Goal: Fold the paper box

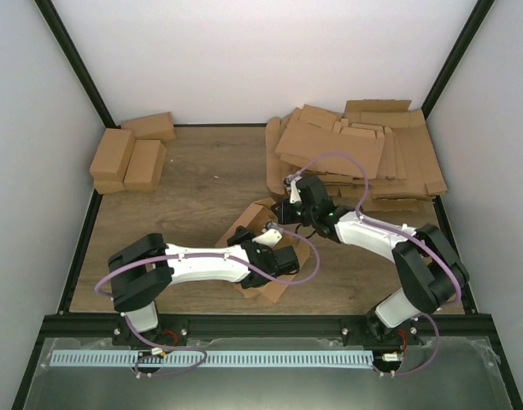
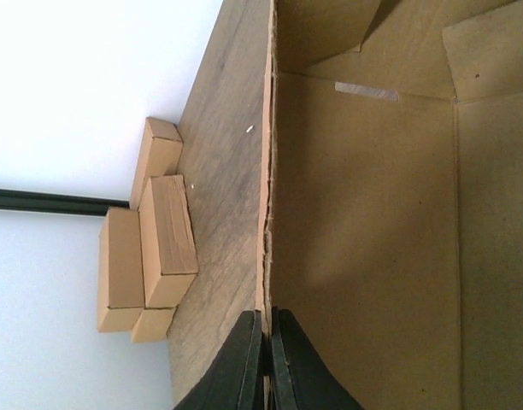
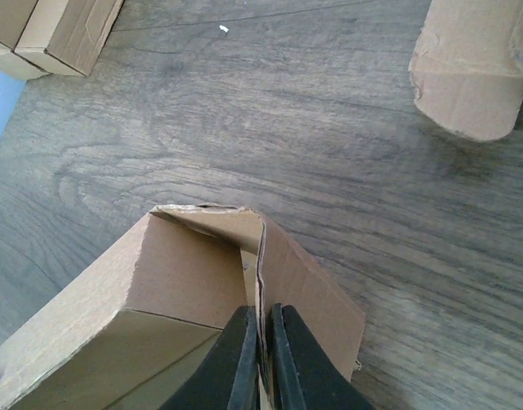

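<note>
A brown cardboard box (image 1: 263,256), partly folded, stands open in the middle of the table between both arms. My left gripper (image 1: 283,259) is shut on one wall's edge; in the left wrist view its black fingers (image 2: 244,367) pinch the cardboard edge (image 2: 267,213), with the box's inside (image 2: 373,239) to the right. My right gripper (image 1: 289,205) is shut on a side flap at the far end; in the right wrist view the fingers (image 3: 287,359) clamp the flap (image 3: 296,282), next to a folded wall (image 3: 176,273).
A pile of flat cardboard blanks (image 1: 364,154) lies at the back right, one curled piece (image 3: 475,68) showing in the right wrist view. Four folded boxes (image 1: 129,154) are stacked at the back left, seen also in the left wrist view (image 2: 150,248). Black frame posts line the sides.
</note>
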{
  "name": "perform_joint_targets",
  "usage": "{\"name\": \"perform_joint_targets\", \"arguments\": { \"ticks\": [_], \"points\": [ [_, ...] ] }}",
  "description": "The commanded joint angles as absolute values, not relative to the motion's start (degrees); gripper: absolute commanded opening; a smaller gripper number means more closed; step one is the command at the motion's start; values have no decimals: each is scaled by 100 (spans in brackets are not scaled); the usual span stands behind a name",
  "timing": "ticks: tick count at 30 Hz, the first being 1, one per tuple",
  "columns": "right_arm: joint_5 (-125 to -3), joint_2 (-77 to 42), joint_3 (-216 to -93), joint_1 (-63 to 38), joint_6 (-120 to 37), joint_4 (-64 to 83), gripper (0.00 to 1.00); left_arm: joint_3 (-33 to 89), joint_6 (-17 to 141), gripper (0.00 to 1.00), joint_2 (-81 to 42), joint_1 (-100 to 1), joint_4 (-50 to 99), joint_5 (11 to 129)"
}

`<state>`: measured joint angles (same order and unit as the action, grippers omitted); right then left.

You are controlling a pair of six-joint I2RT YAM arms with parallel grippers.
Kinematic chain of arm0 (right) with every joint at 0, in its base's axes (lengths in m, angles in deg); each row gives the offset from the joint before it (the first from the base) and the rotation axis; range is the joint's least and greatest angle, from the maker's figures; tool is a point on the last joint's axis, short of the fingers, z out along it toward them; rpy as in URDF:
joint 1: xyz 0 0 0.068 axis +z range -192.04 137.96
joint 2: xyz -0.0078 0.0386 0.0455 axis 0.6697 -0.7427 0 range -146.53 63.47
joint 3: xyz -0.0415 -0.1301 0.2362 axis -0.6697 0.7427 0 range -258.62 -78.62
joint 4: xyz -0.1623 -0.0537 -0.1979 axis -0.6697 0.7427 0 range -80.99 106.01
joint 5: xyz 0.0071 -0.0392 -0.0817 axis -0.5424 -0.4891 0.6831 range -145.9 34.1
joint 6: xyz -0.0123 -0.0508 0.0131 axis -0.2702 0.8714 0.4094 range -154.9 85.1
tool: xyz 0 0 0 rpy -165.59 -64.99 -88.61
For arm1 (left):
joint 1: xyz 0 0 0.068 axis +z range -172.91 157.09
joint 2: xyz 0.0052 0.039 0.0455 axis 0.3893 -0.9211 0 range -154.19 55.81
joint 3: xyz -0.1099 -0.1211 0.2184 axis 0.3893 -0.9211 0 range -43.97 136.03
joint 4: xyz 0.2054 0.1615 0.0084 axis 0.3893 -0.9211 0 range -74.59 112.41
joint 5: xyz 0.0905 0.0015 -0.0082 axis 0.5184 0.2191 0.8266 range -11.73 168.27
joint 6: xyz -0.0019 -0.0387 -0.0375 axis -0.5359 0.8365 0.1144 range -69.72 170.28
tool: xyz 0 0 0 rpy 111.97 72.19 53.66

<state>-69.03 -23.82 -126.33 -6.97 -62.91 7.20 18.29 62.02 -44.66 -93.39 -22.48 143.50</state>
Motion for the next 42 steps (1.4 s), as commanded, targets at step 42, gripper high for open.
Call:
{"name": "perform_joint_targets", "arguments": {
  "ticks": [42],
  "points": [
    [-8671, -3125, -11835, -402, -6997, -828, 30, 1693, 6465, 4, -4398, -9401, -1945, 14050]
  ]
}}
